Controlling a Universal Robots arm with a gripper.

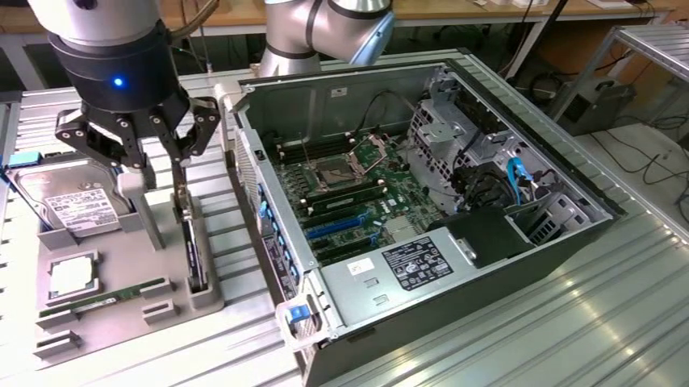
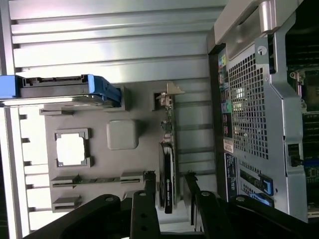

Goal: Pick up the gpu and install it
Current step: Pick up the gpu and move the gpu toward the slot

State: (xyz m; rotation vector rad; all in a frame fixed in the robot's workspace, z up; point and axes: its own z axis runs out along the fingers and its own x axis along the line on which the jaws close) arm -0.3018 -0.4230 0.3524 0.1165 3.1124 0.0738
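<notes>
The gpu [image 1: 194,250] stands on edge in a slot along the grey tray's [image 1: 160,266] side nearest the computer case, its silver end bracket [image 1: 180,196] pointing up toward the far end. My gripper [image 1: 161,153] hangs above that bracket end, open, and is not touching the card. In the wrist view the dark card [image 2: 167,174] lies between my two black fingers [image 2: 148,201], with the bracket [image 2: 168,97] beyond them. The gripper [image 2: 170,196] holds nothing.
The open computer case [image 1: 538,153] lies at the exterior view's right, its motherboard and blue slots [image 1: 334,230] exposed. On the tray sit a silver hard drive [image 1: 76,205], a processor chip [image 1: 70,274] and a green memory stick [image 1: 102,302]. The case's perforated rear wall [image 2: 249,99] is close to the card.
</notes>
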